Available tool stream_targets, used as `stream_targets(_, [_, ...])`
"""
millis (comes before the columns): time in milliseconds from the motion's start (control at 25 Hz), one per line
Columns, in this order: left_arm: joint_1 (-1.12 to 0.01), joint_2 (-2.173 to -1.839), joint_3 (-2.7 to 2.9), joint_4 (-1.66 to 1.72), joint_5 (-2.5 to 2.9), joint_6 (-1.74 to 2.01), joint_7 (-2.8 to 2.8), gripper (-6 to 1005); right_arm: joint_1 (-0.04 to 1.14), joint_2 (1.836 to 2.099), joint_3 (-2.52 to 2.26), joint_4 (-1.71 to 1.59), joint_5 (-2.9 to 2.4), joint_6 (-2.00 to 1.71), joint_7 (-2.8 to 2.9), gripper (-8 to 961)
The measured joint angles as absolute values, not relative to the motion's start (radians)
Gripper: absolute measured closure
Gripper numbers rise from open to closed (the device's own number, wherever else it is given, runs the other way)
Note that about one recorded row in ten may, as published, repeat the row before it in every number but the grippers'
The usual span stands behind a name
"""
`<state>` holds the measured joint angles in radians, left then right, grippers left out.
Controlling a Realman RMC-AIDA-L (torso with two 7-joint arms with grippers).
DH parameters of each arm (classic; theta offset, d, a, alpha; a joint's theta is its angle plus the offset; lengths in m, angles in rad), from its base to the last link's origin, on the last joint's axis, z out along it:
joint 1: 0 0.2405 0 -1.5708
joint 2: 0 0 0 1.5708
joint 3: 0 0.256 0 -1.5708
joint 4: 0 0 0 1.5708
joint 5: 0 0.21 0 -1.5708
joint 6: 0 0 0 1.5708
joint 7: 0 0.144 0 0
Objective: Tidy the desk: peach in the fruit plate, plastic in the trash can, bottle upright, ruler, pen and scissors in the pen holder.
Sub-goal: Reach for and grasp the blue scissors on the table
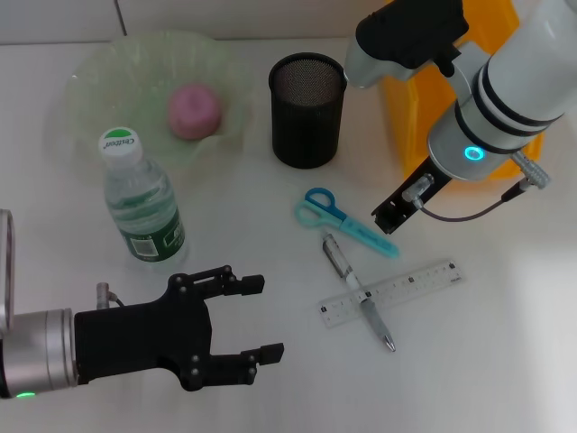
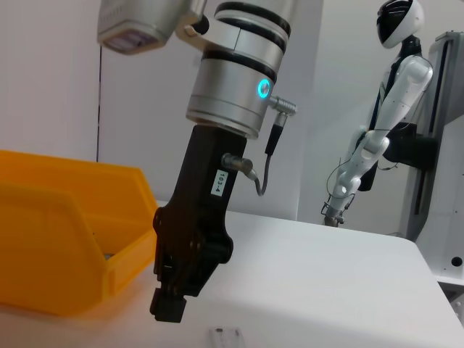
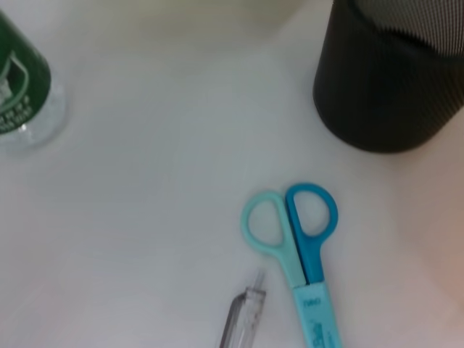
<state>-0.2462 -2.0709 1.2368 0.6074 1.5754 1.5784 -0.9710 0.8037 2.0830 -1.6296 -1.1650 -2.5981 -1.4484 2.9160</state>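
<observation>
The right gripper (image 1: 389, 219), fingers nearly closed, is hovering just beside the scissors (image 1: 345, 221) lying near the pen holder (image 1: 307, 110), apparently lining up a pickup, while the left gripper (image 1: 255, 320) is idling open.

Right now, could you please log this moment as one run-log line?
peach in fruit plate | bottle upright | scissors, pen, ruler on desk | right gripper above scissors | left gripper open

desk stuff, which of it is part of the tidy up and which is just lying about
Part of the job:
peach in the fruit plate
bottle, upright
scissors
pen
ruler
pen holder
trash can

Just about:
nothing on the desk; only a white humanoid robot in the background
</observation>
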Motion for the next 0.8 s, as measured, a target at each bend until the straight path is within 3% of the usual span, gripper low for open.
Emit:
stream_targets(520, [-0.255, -2.071, 1.239, 0.607, 1.575, 1.577, -0.973, 199, 0.794, 2.086, -1.638, -1.152, -2.600, -1.398, 2.884, 911])
stream_targets(800, [-0.255, -2.072, 1.240, 0.607, 1.575, 1.578, -0.975, 199, 0.832, 2.087, -1.703, -1.081, -2.600, -1.341, 2.876, 702])
